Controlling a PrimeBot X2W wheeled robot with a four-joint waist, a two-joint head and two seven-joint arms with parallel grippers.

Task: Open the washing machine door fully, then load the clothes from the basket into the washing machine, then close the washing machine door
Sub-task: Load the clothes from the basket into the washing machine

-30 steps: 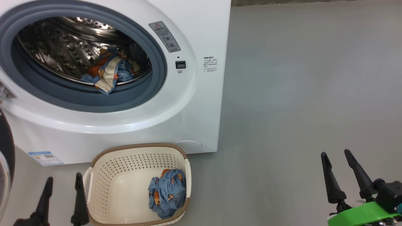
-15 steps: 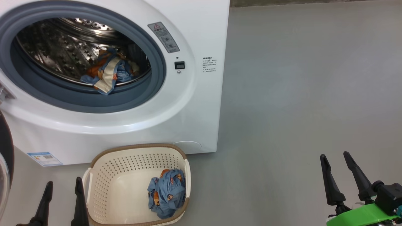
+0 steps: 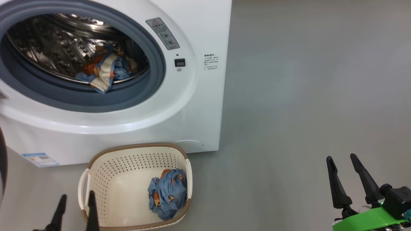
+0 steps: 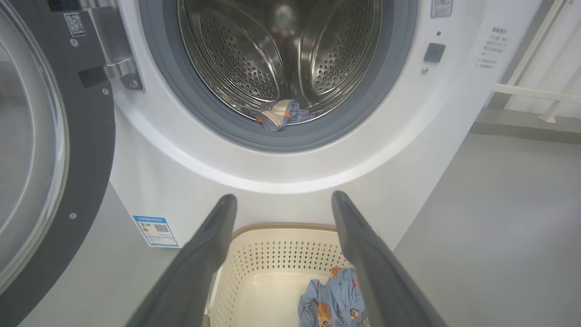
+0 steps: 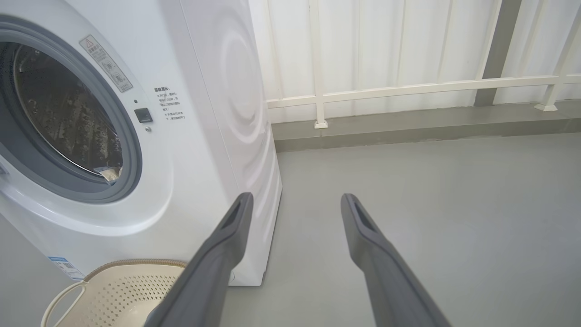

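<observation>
Clothes (image 3: 167,195) in basket (image 3: 128,160) and drum (image 3: 48,48)

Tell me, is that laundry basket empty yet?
Not empty: one crumpled blue garment with orange prints lies inside the basket, by its right wall; the rest of its bottom is bare.

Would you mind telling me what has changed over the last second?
The left gripper slid right toward the left edge of the basket; the head view also shifted slightly. Nothing was grasped or released. Unchanged: both grippers open and empty, right gripper in place, one bundle of clothes in the basket, another in the drum, washing machine door open.
</observation>
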